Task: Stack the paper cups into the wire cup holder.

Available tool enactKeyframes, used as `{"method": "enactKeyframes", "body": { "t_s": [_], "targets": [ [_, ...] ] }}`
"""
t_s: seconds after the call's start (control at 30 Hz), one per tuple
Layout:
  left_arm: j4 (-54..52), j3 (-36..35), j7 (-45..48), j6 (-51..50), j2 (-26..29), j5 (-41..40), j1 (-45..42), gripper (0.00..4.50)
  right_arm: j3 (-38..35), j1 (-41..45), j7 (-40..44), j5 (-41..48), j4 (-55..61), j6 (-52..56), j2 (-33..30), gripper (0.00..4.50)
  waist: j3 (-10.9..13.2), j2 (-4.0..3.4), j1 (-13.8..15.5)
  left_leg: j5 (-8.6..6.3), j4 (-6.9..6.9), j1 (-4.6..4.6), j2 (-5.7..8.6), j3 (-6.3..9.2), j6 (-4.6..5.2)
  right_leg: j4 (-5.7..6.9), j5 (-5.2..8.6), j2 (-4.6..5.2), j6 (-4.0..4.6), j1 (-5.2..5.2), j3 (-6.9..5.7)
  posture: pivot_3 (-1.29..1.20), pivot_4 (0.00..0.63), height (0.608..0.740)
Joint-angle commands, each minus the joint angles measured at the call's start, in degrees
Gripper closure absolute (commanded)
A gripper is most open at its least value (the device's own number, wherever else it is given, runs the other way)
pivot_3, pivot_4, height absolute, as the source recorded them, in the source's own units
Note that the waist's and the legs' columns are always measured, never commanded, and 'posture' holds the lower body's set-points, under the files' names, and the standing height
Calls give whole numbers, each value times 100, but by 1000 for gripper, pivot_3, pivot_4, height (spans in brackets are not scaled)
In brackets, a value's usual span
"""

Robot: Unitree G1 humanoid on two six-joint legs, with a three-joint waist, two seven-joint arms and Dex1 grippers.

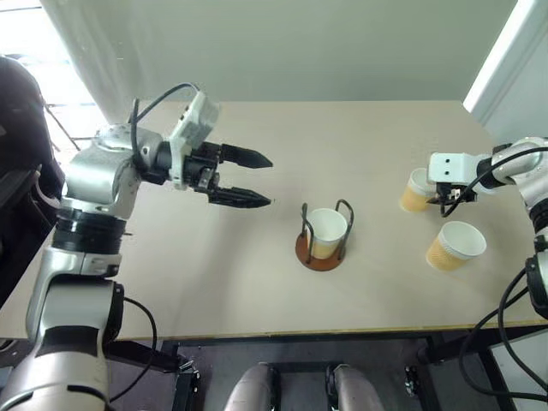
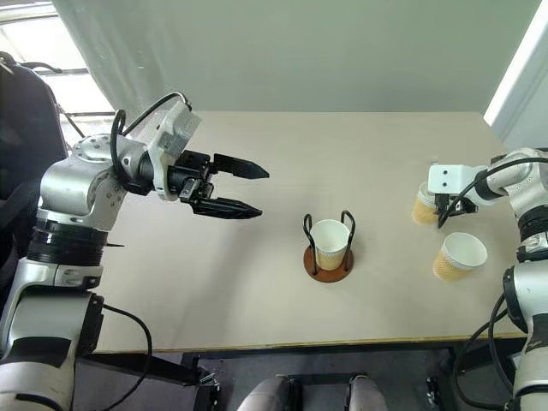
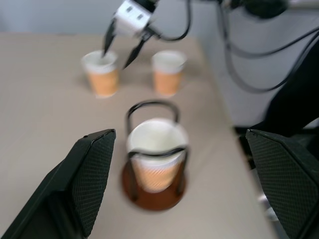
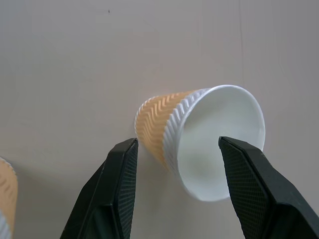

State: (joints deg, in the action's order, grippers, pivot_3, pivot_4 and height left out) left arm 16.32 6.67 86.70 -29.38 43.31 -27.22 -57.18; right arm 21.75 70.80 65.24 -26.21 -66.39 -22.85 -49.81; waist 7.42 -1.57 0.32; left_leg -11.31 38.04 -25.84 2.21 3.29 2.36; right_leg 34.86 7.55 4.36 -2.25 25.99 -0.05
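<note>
The wire cup holder (image 1: 320, 258) stands near the middle of the table with one paper cup (image 1: 327, 229) upright inside its black loops. Two more paper cups stand at the right: a farther one (image 1: 416, 192) and a nearer one (image 1: 455, 245). My right gripper (image 1: 446, 202) hovers just above the farther cup (image 4: 199, 134), part open, with one finger over its mouth and the other outside its rim, and not clamping it. To the left of the holder my left gripper (image 1: 269, 181) is raised above the table and points toward it. It is open wide and holds nothing.
The beige table (image 1: 214, 282) ends at a front edge near me and a right edge just past the two loose cups. A pale wall runs behind it. A dark bulky object (image 1: 21, 120) stands off the table's left side.
</note>
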Motion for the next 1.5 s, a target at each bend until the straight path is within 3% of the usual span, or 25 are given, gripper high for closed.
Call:
{"method": "enactKeyframes", "body": {
  "t_s": [0.03, 0.57, 0.67, 0.83, 0.87, 1.07, 1.23, 1.37, 1.5],
  "targets": [
    [54, -101, -123, 713, 48, 383, 103, 0, 105, 248, -226, -221, -82, -162, -34, 1923, 0, 0, 1, -27, 0, -2, 0, 0, -46, -1, 0, 0, 0, 1, 0, 0, 150, 740],
    [-201, -228, -423, 526, -220, 330, 6, 0, 486, 333, -626, -900, -440, -365, 62, 1923, 0, 0, 2, -43, -3, -1, 0, 1, -71, -2, -4, 1, 5, 4, -2, 0, 150, 740],
    [-282, -270, -398, 607, -225, 276, 154, 0, 527, 332, -675, -972, -477, -367, 95, 2516, 0, 0, 2, -46, -4, -1, 0, 1, -72, -3, -4, 1, 5, 4, -2, 0, 150, 740],
    [-177, -344, -120, 756, -192, 191, 297, 0, 527, 314, -483, -949, -409, -456, 90, 4314, 0, 0, -3, -50, -6, 1, -2, 1, -78, -1, -5, 1, 6, 7, -3, 0, 150, 740],
    [-138, -335, -11, 788, -165, 182, 319, 0, 513, 314, -388, -919, -367, -499, 75, 4483, 0, 0, -3, -50, -6, 1, -2, 1, -79, -1, -5, 1, 6, 7, -3, 0, 150, 740],
    [356, -217, 546, 974, -92, 175, 242, 0, 403, 312, 271, -695, 64, -749, -88, 4483, 1, -2, -2, -52, -6, -1, -2, 1, -79, -3, -4, 1, 7, 7, -3, 0, 150, 740],
    [735, 164, 580, 1415, 69, -120, 207, 0, 155, 162, 1419, -35, 1216, -661, -369, 4483, 4, -7, -1, -53, -7, -8, -2, 2, -79, -8, -4, 1, 8, 9, -4, 0, 150, 740],
    [1099, 498, 580, 1723, 143, -303, 103, 0, -153, -73, 2354, 701, 2905, -36, -653, 4483, 5, -9, -3, -56, -10, -11, -2, 3, -80, -16, -2, -1, 10, 9, -5, 0, 150, 740],
    [1352, 793, 580, 1930, 118, -434, -14, 0, -298, -187, 2715, 1127, 4220, 640, -810, 4483, 6, -9, -9, -56, -11, -15, -2, 3, -80, -22, 2, -2, 13, 11, -7, 0, 150, 740]
  ]
}}
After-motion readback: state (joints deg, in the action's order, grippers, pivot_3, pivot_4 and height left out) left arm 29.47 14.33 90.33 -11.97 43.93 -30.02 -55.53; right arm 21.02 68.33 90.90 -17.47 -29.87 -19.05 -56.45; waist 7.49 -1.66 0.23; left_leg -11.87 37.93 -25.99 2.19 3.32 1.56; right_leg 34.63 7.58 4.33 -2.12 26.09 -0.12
